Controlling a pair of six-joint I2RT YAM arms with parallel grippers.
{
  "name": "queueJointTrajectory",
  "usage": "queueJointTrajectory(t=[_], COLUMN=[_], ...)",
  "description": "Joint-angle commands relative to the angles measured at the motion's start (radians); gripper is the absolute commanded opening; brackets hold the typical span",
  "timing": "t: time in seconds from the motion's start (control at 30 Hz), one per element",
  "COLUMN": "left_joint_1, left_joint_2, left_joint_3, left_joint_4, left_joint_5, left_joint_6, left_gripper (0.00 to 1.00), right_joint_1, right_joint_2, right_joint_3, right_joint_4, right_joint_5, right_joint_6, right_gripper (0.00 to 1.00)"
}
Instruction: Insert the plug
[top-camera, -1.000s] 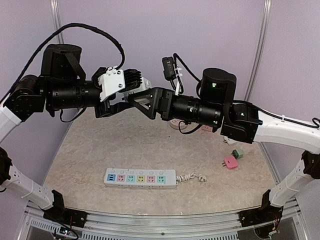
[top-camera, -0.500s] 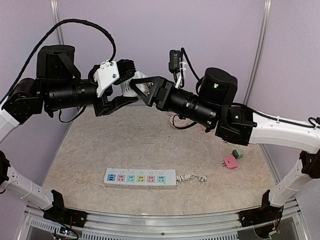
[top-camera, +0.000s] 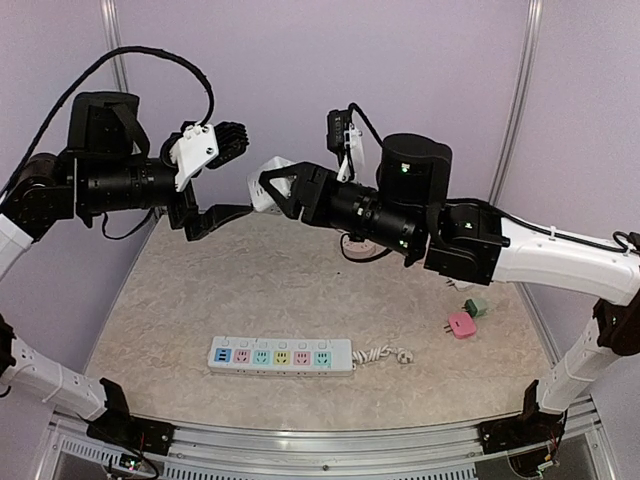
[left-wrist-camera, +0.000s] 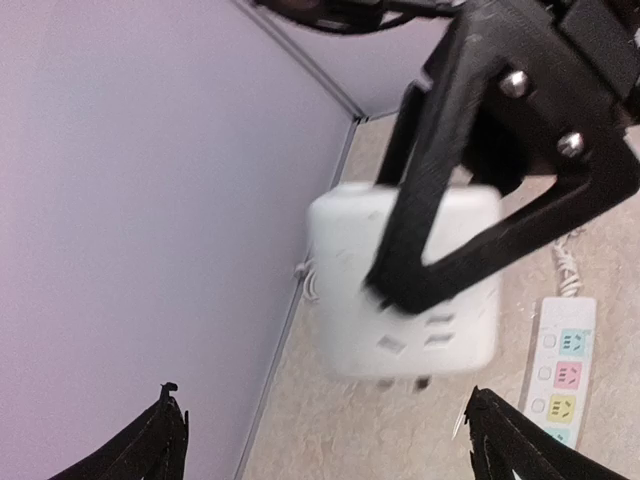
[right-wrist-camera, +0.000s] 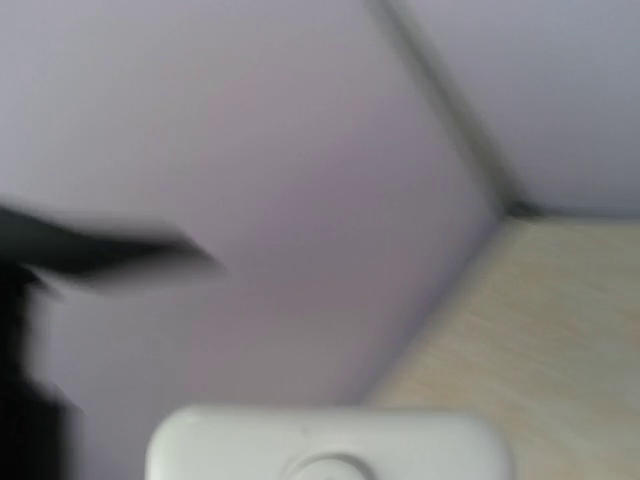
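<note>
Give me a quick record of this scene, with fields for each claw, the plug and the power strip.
left claw: open, empty, raised beside the white adapter
right claw: shut on the white adapter, high above the table
white adapter: in the air, not in any socket
power strip: flat on the table, nothing plugged in
spares: pink plug and green plug on the table, right side

Lab cell: purple partition walls (top-camera: 400, 60)

Right fingers (top-camera: 295, 195) hold white plug (top-camera: 262, 192); left fingers (top-camera: 228, 140) spread.
</note>
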Motion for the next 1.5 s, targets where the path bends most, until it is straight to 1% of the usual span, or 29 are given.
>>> queueJointTrajectory(t=[0.0,0.07,0.2,0.3,0.37,0.4,0.57,0.63,0.77,0.93,1.17,1.3,1.47], left_joint_1=[0.216,0.334,0.559,0.748,0.826,0.846,0.873,0.873,0.874,0.874,0.874,0.877,0.879], left_joint_2=[-0.119,-0.161,-0.234,-0.245,-0.246,-0.250,-0.282,-0.291,-0.290,-0.278,-0.300,-0.308,-0.310], left_joint_3=[0.013,-0.038,-0.225,-0.377,-0.478,-0.533,-0.737,-0.785,-0.846,-0.896,-0.947,-0.960,-0.964], left_joint_4=[-0.155,-0.189,-0.259,-0.296,-0.281,-0.259,-0.136,-0.099,-0.047,0.031,0.079,0.103,0.107], left_joint_5=[0.001,-0.023,-0.083,-0.058,-0.035,-0.032,0.053,0.089,0.100,0.060,0.077,0.047,0.060], left_joint_6=[-0.004,-0.021,-0.048,-0.081,-0.094,-0.101,-0.171,-0.197,-0.233,-0.279,-0.347,-0.363,-0.362], left_gripper=[0.95,0.96,0.97,0.99,0.99,0.99,0.99,0.99,0.99,0.99,0.99,0.99,0.99], right_joint_1=[0.003,0.005,0.023,0.055,0.078,0.089,0.136,0.150,0.166,0.183,0.183,0.182,0.183], right_joint_2=[-0.012,0.000,0.057,0.118,0.167,0.195,0.306,0.338,0.390,0.393,0.400,0.414,0.425], right_joint_3=[-0.002,-0.015,-0.014,0.010,0.022,0.026,0.045,0.056,0.067,0.023,-0.009,-0.028,-0.041], right_joint_4=[-0.332,-0.404,-0.554,-0.653,-0.694,-0.709,-0.770,-0.785,-0.832,-0.849,-0.837,-0.834,-0.817], right_joint_5=[0.228,0.275,0.367,0.427,0.454,0.462,0.495,0.495,0.491,0.495,0.484,0.477,0.483], right_joint_6=[0.023,0.065,0.153,0.218,0.256,0.278,0.385,0.412,0.474,0.533,0.538,0.566,0.560], right_gripper=[0.00,0.00,0.00,0.00,0.00,0.00,0.00,0.00,0.00,0.00,0.00,0.00,0.00])
